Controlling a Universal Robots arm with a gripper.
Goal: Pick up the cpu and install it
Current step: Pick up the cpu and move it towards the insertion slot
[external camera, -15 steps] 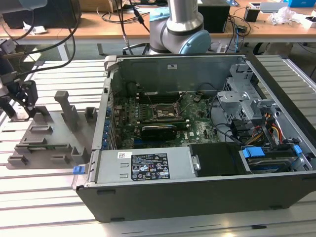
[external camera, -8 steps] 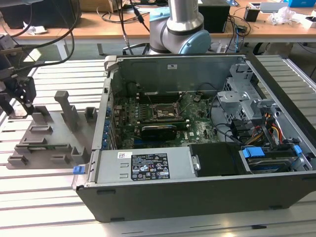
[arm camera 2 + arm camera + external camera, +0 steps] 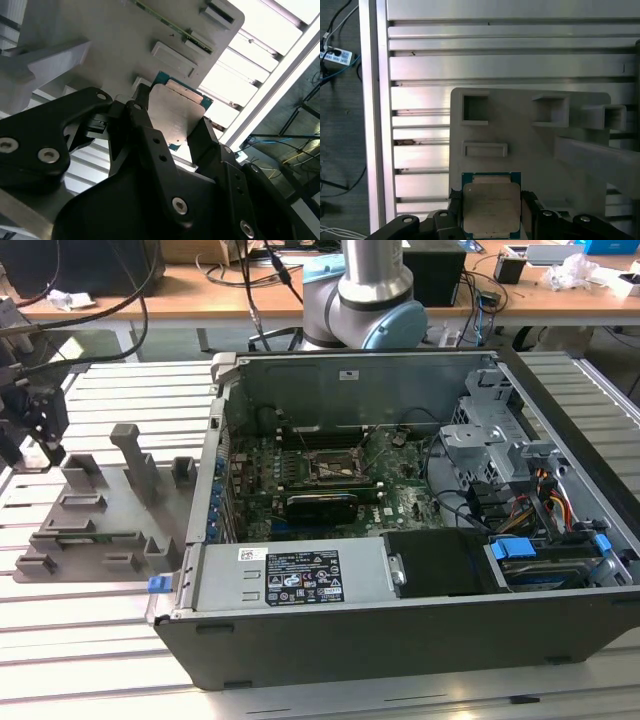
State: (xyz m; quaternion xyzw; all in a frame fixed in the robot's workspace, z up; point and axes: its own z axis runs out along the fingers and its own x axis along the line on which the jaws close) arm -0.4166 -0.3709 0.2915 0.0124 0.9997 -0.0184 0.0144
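Silver-grey cpu (image 3: 491,212) is over the holder tray (image 3: 530,150) edge, my tool (image 3: 490,196) gripping it. Carrying step: keep hold.

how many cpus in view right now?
1. The cpu is right at the gripper, over an edge of the grey holder tray, in both wrist views. The motherboard socket in the exterior view looks empty, though that is hard to tell.

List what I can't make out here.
Underside of the cpu, both wrist views: hidden by its own plate.
One edge of the cpu, second wrist view: covered by the hand.
Inside the motherboard socket, exterior view: too small to judge.
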